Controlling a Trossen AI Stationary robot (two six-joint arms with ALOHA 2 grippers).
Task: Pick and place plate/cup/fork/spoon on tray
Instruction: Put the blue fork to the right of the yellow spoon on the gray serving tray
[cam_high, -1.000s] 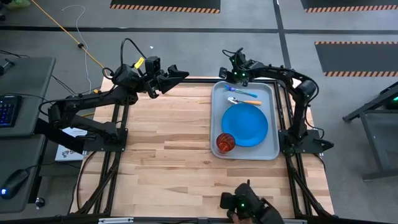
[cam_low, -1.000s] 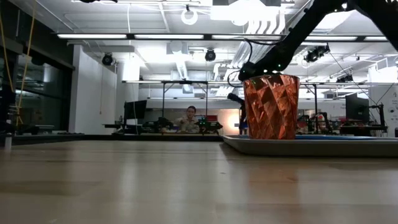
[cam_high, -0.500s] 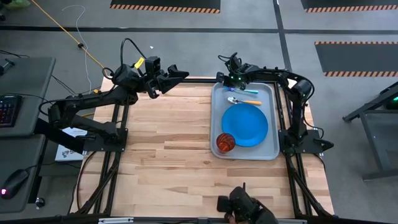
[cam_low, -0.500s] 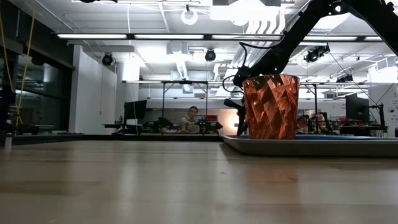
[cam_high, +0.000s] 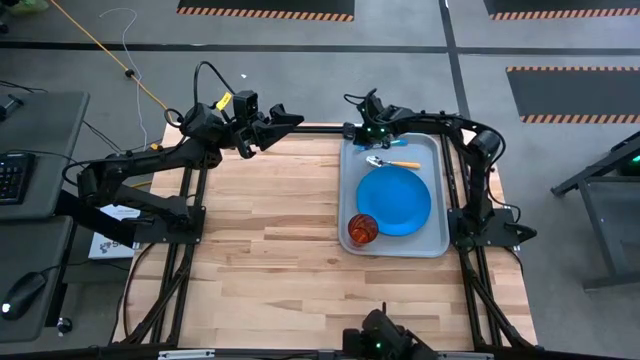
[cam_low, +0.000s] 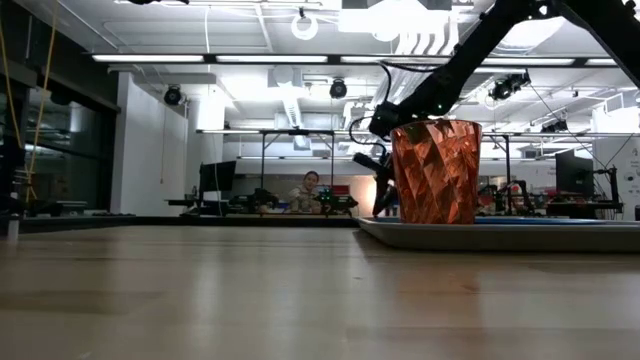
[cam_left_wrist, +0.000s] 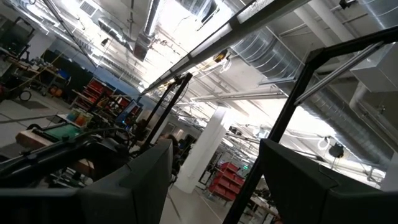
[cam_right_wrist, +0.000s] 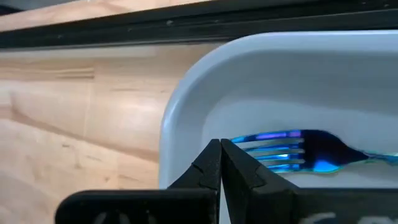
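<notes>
**Right claw closed and empty at the tray's far left corner; all four items on the tray**

The right claw (cam_high: 356, 131) sits above the far left corner of the tray (cam_high: 438, 200), its two fingers (cam_right_wrist: 211, 163) pressed together with nothing between them. In the right wrist view the fingertips hang just inside the tray rim, and the blue head of the fork (cam_right_wrist: 292, 151) lies inside the tray just beyond them, its tines right by the claw.

The left claw (cam_high: 292, 120) is raised over the far edge of the tabletop (cam_high: 260, 230), towards its left corner, well apart from the tray. Its fingers are spread and hold nothing; the left wrist view shows only the room between them.

The tray lies along the right edge of the tabletop. On it:
- the plate (cam_high: 393, 200), flat, in the middle;
- the cup (cam_high: 363, 229), upright, at the near left corner, just beside the plate rim; the low view shows it standing on the tray (cam_low: 500, 232);
- the spoon (cam_high: 388, 163), at the far end, between the plate and the far rim, bowl towards the left;
- the fork (cam_high: 392, 147), beside the spoon, closer to the far rim

A person (cam_low: 309, 188) is seated in the room behind the tabletop
</notes>
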